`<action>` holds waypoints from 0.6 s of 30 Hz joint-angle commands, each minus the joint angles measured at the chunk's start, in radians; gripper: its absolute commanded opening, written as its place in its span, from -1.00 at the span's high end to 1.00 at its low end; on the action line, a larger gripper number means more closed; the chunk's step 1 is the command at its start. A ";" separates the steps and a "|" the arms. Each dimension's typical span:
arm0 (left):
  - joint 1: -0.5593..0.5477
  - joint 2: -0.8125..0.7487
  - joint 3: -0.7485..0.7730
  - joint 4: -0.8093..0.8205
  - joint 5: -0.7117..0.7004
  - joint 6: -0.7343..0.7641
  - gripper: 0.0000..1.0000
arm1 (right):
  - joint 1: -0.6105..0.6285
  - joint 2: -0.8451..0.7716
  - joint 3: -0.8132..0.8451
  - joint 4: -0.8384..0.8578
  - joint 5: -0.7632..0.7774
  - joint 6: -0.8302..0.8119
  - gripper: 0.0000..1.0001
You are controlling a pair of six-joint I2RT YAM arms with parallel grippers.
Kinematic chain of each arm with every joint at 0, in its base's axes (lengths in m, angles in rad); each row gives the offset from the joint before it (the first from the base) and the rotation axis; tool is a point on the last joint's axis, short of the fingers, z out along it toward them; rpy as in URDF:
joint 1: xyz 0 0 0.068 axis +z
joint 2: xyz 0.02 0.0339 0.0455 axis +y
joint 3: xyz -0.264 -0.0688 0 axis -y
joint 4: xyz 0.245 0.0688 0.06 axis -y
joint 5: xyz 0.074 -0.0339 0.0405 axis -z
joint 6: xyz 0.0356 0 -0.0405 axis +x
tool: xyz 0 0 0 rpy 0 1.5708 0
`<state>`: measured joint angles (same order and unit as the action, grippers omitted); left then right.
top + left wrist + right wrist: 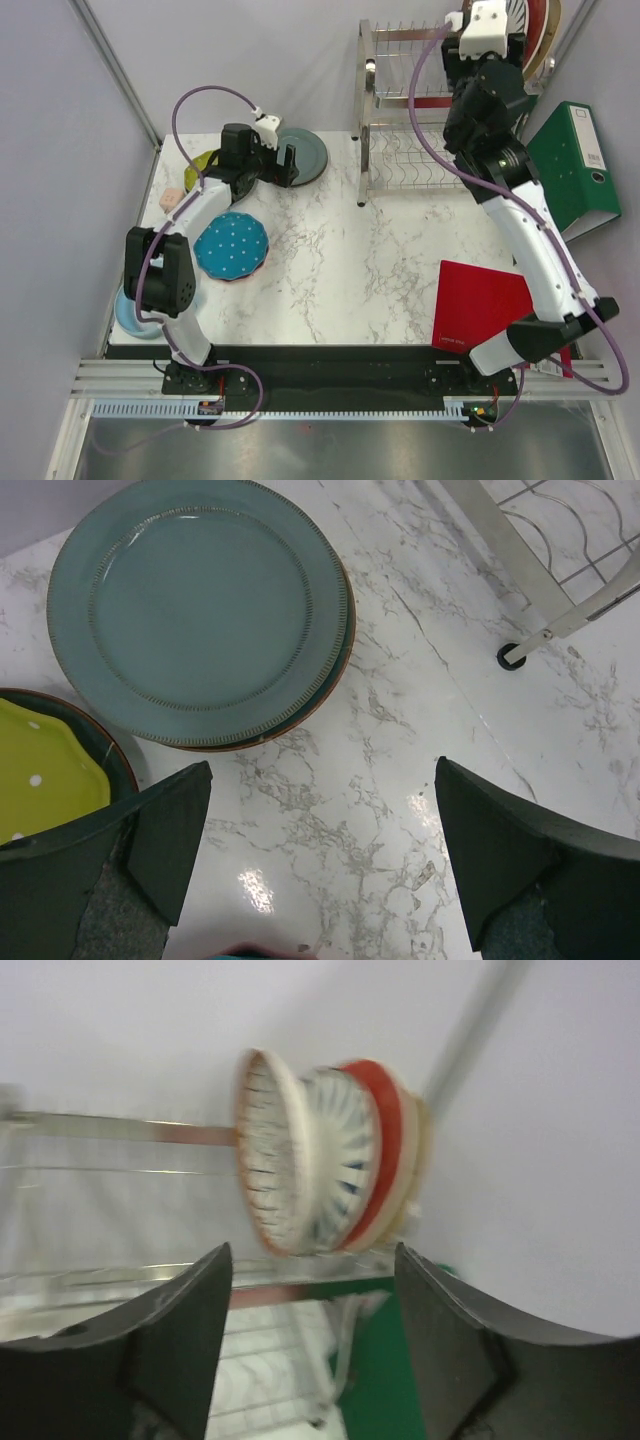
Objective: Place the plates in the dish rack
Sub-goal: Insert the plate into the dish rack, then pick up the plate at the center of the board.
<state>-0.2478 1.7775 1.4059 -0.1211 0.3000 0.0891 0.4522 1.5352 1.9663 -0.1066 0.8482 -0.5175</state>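
The dish rack [410, 110] stands at the back right. Several plates stand upright in its top tier [540, 30]; the right wrist view shows them blurred, a striped plate [275, 1165] in front and a red-rimmed one [388, 1150] behind. My right gripper [313, 1260] is open just in front of them, holding nothing. My left gripper [320, 820] hangs open above bare table beside a grey-blue plate [200, 600] stacked on a brown-rimmed one. A lime dotted plate [40, 770] lies to its left. A teal dotted plate [231, 247] lies nearer the front.
A pink cube [170, 197] sits near the left edge. A pale blue plate [135, 315] lies partly under the left arm. A red folder [480, 305] lies front right, and a green binder [575, 165] leans right of the rack. A rack foot [512, 657] is near my left gripper.
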 commanded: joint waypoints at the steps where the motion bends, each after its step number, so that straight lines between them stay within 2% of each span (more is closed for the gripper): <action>1: 0.041 -0.018 0.041 -0.152 -0.042 0.069 -0.99 | 0.013 -0.117 -0.137 -0.316 -0.533 0.215 -0.51; 3: 0.088 -0.094 0.005 -0.153 -0.065 0.032 -0.99 | 0.013 -0.153 -0.219 -0.349 -0.741 0.281 -0.53; 4: 0.113 -0.122 -0.007 -0.152 -0.068 0.008 -0.99 | 0.013 -0.149 -0.234 -0.355 -0.894 0.374 -0.53; 5: 0.142 -0.153 -0.024 -0.150 -0.070 -0.018 -1.00 | 0.013 -0.136 -0.247 -0.363 -0.961 0.407 -0.53; 7: 0.232 -0.231 -0.038 -0.158 -0.065 -0.080 -0.99 | 0.013 -0.060 -0.251 -0.375 -1.107 0.476 -0.46; 8: 0.289 -0.256 -0.045 -0.161 -0.084 -0.086 -0.99 | 0.013 -0.028 -0.248 -0.374 -1.259 0.476 -0.41; 9: 0.309 -0.306 -0.050 -0.163 -0.099 -0.119 -0.99 | 0.011 0.044 -0.241 -0.364 -1.343 0.478 -0.36; 11: 0.341 -0.352 -0.061 -0.173 -0.120 -0.115 -0.99 | 0.020 0.130 -0.218 -0.326 -1.478 0.564 -0.33; 14: 0.346 -0.461 -0.091 -0.175 -0.227 -0.091 -0.99 | 0.052 0.368 -0.088 -0.334 -1.584 0.693 -0.47; 15: 0.347 -0.484 -0.099 -0.176 -0.257 -0.091 -1.00 | 0.062 0.493 -0.008 -0.338 -1.641 0.730 -0.43; 16: 0.347 -0.534 -0.116 -0.176 -0.283 -0.062 -0.99 | 0.072 0.544 0.024 -0.338 -1.669 0.753 -0.33; 18: 0.352 -0.579 -0.134 -0.192 -0.332 -0.043 -1.00 | 0.112 0.655 0.071 -0.294 -1.696 0.794 -0.28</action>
<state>0.1101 1.2896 1.3140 -0.2970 0.0906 0.0208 0.5037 2.0285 1.9278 -0.4191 -0.6086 0.1101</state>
